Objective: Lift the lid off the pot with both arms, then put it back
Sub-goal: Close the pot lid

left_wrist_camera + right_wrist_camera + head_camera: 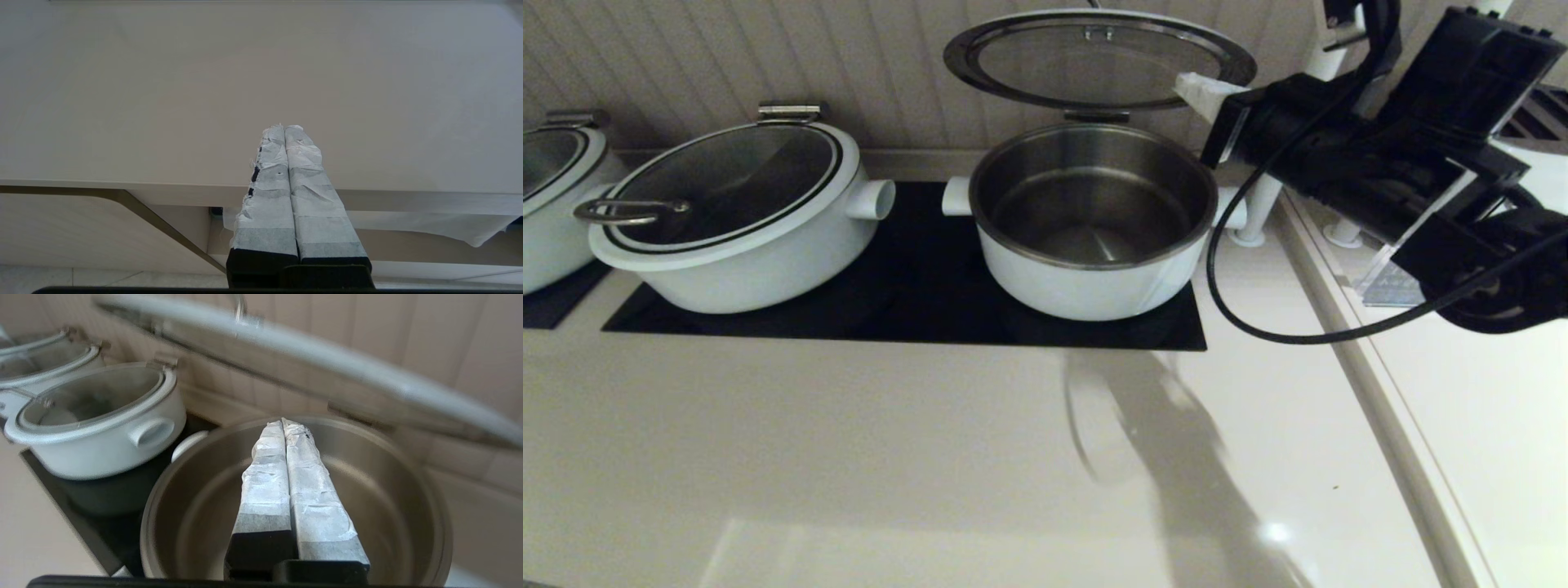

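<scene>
A: Status of the containers, left to right?

B: The neighbouring white pot with a closed glass lid and steel loop handle sits well left of the right gripper. The round white pot with steel inner bowl lies just below the gripper; its bowl is empty.

A: The lid?

B: The round glass lid with white rim stands hinged open above the pot, its edge beside the closed, taped fingertips, which grip nothing. Judged rigid, fragile and smooth: support the rim, not the glass.

A: The left gripper?

B: Closed, empty, over the bare beige counter.

Beige panelled wall, glossy counter – black hob
</scene>
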You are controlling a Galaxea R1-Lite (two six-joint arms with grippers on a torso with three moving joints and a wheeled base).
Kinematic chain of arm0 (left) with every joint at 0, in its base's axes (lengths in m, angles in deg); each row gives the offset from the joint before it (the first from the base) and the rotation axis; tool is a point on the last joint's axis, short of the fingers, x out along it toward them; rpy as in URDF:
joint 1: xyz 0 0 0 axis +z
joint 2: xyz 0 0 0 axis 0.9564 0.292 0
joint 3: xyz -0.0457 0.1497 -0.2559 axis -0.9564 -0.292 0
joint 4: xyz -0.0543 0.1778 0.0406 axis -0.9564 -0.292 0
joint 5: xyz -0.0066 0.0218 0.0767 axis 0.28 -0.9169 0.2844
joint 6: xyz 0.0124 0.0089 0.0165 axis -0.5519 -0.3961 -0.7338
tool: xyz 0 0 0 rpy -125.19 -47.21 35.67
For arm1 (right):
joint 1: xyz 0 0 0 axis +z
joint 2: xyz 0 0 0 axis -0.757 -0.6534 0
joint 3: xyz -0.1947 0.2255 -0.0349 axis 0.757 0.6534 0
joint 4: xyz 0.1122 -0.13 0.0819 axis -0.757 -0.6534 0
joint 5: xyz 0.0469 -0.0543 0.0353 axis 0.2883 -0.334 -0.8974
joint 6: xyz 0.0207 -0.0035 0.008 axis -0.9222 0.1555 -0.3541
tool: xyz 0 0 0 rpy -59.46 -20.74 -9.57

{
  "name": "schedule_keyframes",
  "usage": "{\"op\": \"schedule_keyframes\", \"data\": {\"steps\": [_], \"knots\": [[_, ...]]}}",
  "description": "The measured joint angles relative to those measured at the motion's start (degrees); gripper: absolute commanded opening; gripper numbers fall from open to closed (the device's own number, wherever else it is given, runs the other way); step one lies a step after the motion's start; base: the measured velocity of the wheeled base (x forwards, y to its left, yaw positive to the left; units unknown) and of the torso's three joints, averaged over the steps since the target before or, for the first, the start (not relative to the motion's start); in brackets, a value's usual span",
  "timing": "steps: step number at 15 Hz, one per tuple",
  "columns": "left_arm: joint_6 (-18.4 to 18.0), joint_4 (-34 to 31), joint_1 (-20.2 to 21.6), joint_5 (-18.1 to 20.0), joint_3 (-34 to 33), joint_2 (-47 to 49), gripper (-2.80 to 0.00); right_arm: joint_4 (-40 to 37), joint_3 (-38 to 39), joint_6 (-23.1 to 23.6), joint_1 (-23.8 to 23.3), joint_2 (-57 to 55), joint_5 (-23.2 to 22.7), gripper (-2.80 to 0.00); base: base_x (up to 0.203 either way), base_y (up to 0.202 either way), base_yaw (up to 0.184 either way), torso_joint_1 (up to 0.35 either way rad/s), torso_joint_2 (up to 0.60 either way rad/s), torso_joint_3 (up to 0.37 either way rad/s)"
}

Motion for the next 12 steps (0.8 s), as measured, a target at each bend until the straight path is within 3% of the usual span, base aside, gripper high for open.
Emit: {"op": "schedule_keyframes", "data": {"steps": [12], "knots": [[0.0, 0.0, 0.0, 0.0, 0.0, 0.0, -2.8, -0.3, 8.7, 0.0, -3.1, 8.2, 0.2, -2.8, 0.0, 0.0, 0.0, 0.0, 0.0, 0.0]]}}
